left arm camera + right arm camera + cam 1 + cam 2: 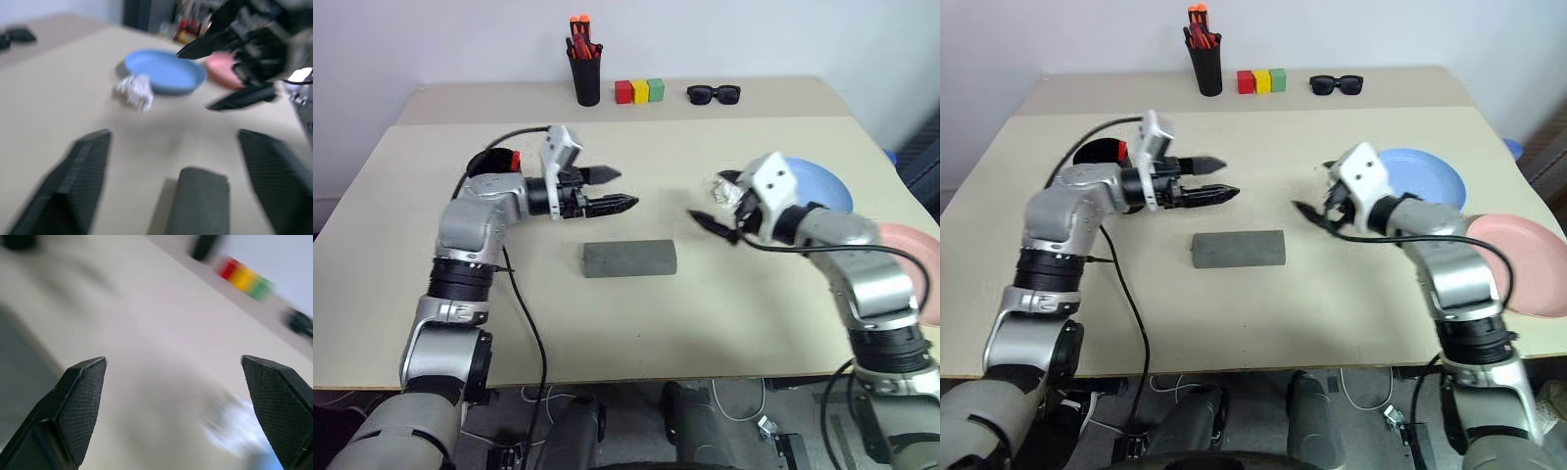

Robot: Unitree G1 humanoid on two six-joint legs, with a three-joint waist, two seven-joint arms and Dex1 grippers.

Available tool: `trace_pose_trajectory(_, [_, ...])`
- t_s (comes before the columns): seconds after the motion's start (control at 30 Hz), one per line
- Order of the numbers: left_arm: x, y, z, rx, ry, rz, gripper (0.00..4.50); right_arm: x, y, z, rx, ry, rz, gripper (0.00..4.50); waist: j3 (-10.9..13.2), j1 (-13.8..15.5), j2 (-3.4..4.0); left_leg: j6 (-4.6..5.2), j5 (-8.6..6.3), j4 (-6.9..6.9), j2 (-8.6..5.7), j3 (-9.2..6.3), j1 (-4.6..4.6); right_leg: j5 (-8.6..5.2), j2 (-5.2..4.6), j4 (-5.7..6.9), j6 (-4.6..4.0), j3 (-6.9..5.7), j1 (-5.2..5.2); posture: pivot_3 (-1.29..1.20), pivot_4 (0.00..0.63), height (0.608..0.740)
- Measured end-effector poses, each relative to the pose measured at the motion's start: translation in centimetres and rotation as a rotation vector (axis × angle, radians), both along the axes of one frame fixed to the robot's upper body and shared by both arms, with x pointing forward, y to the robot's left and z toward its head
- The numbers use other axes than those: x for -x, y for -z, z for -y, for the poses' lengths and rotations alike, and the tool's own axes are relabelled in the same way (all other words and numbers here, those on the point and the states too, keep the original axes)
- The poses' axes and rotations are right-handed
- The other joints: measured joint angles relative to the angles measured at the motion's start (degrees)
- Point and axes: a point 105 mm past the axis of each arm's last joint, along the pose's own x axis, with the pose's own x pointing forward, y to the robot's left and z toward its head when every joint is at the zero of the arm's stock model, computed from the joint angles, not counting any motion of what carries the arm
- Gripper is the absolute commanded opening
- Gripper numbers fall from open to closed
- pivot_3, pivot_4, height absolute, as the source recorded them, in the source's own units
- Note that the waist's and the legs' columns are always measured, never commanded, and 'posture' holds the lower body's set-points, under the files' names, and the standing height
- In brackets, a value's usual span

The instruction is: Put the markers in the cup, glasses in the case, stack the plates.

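Cup (1097, 153) mostly hidden behind left arm, 10 o'clock on table (1263, 313). Grey case (1239, 249) shut, centre. Blue plate (1425, 176), pink plate (1520, 262) at 3 o'clock, apart. Left claw (1217, 179), right claw (1317, 201) spread, empty.

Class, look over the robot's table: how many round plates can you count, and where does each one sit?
2. The light blue plate lies on the table's right side behind the right arm; the salmon pink plate lies nearer the right edge, closer to the robot. Arms may hide others.
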Motion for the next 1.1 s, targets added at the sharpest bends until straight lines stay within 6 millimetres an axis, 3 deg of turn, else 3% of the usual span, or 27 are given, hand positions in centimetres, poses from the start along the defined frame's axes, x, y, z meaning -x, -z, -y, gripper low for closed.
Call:
trace_pose_trajectory(0.13, [1.3,-0.5,-0.9,0.108,0.054,-0.009,4.42,1.1,1.0,5.3,0.065,0.19,-0.05,4.5,0.0,0.3,0.0,0.02,-0.01,0.04,0.0,0.0,-0.04,0.0,0.0,0.01,0.0,0.0,0.01,0.0,0.15,0.74])
trace_pose_trajectory(0.17, [1.9,-1.3,-1.0,0.143,0.073,0.028,4.42,2.1,2.2,7.4,0.113,0.266,-0.098,4.5,0.0,0.6,-0.02,0.04,-0.02,0.05,0.0,-0.02,-0.01,0.0,0.0,-0.01,-0.01,0.0,0.06,0.0,0.15,0.74])
trace_pose_trajectory(0.27, [2.7,-1.9,-1.8,0.167,0.082,0.064,4.42,3.7,4.9,11.1,0.172,0.418,-0.204,4.5,0.0,0.5,0.0,0.06,-0.03,0.09,0.0,0.11,0.05,0.0,-0.01,-0.01,0.0,0.06,0.11,0.0,0.15,0.74])
trace_pose_trajectory(0.37, [3.2,-1.2,-1.8,0.17,0.109,0.047,4.42,4.5,6.3,13.0,0.181,0.52,-0.26,4.5,0.0,-0.2,0.04,0.06,-0.02,0.11,0.03,0.24,0.12,0.0,0.01,0.03,-0.01,0.16,0.12,0.0,0.15,0.74])
trace_pose_trajectory(0.53, [3.4,-1.1,-1.8,0.164,0.118,0.051,4.42,4.3,6.4,16.2,0.135,0.715,-0.243,4.5,0.0,-0.1,0.05,0.06,-0.01,0.14,0.04,0.25,0.14,0.02,0.03,0.03,-0.04,0.17,0.16,0.0,0.15,0.74])
trace_pose_trajectory(0.63, [3.4,-1.1,-1.8,0.163,0.117,0.064,4.5,4.3,7.1,16.9,0.063,0.774,-0.272,3.65,0.0,0.0,0.05,0.06,-0.02,0.14,0.05,0.24,0.13,0.02,0.03,0.01,-0.03,0.17,0.16,0.0,0.15,0.74])
trace_pose_trajectory(0.77, [3.3,-1.2,-1.8,0.164,0.108,0.071,4.5,5.0,9.2,17.5,-0.016,0.82,-0.372,1.58,0.0,0.1,0.05,0.06,-0.02,0.15,0.03,0.23,0.11,0.02,0.02,0.0,-0.03,0.17,0.16,0.0,0.15,0.74])
trace_pose_trajectory(0.87, [3.2,-1.2,-1.8,0.164,0.101,0.072,4.5,5.1,9.4,17.6,-0.033,0.824,-0.383,0.07,0.0,0.0,0.07,0.06,-0.02,0.14,0.04,0.22,0.12,0.02,0.03,0.01,-0.03,0.17,0.16,0.0,0.15,0.74])
trace_pose_trajectory(1.0, [3.1,-1.3,-1.8,0.166,0.091,0.082,4.5,4.9,8.5,18.0,-0.015,0.833,-0.354,0.07,-0.1,0.0,0.05,0.06,-0.02,0.15,0.04,0.23,0.16,0.02,0.04,0.0,-0.03,0.17,0.2,0.0,0.15,0.74])
trace_pose_trajectory(1.1, [2.9,-1.2,-1.9,0.164,0.076,0.085,4.5,4.2,7.7,18.8,0.107,0.853,-0.281,0.07,-0.1,-0.1,0.09,0.06,-0.02,0.15,0.03,0.25,0.15,0.02,0.03,0.0,-0.03,0.18,0.2,0.0,0.15,0.74])
